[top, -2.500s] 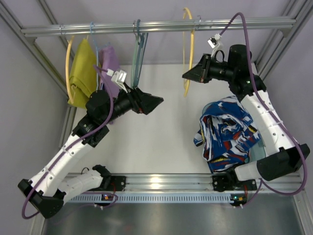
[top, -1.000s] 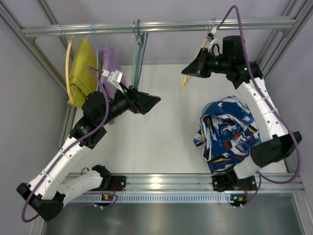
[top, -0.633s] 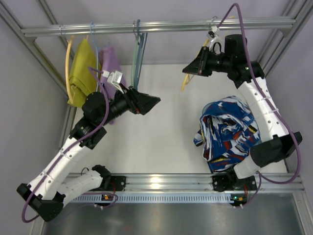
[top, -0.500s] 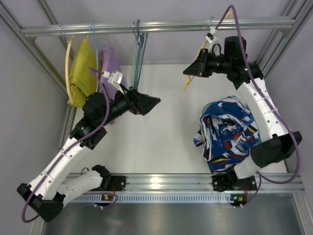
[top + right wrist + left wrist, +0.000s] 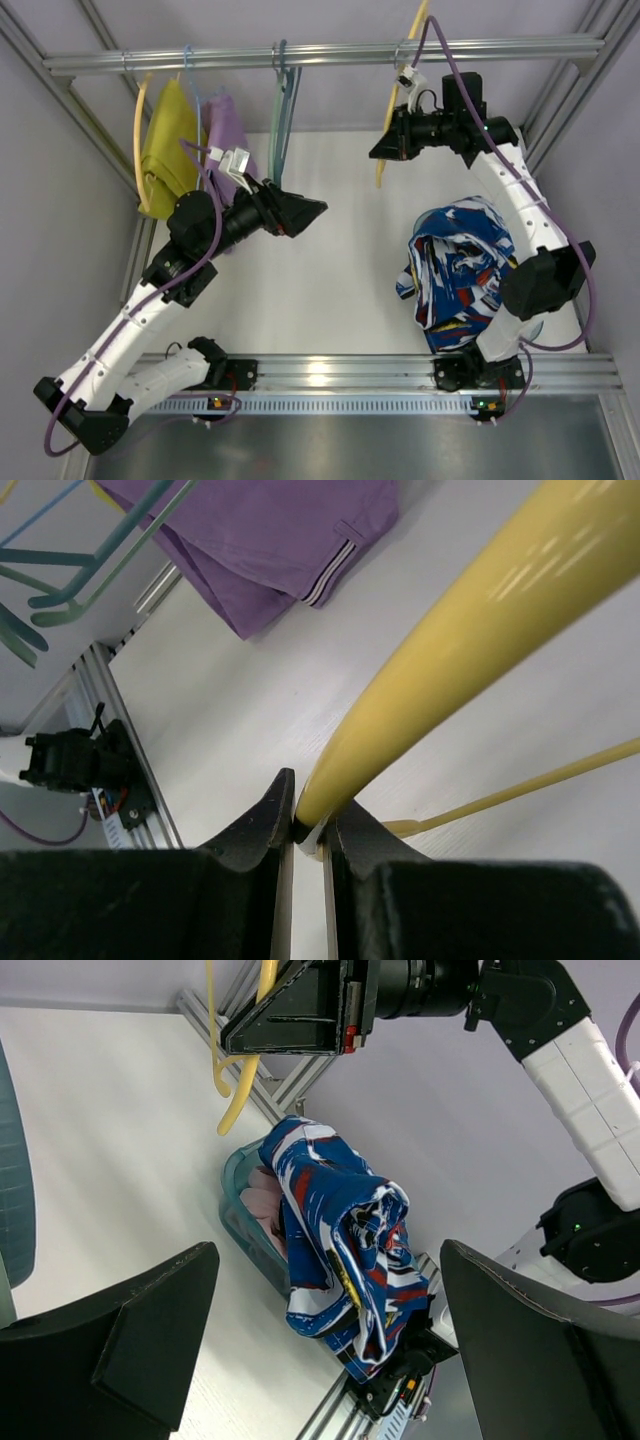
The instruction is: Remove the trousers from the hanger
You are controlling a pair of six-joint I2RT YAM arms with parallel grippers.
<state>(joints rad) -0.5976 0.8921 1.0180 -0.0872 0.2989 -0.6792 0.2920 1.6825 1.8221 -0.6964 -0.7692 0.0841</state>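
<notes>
We see the hanger, its top cut off, clenched in the raised right tool; the left tool hovers released.

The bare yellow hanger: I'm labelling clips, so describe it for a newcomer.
Follow the metal rail across the back to its right half. There the right gripper clamps a thin yellow hanger. Unlike the yellow hanger at left, it carries no cloth.
</notes>
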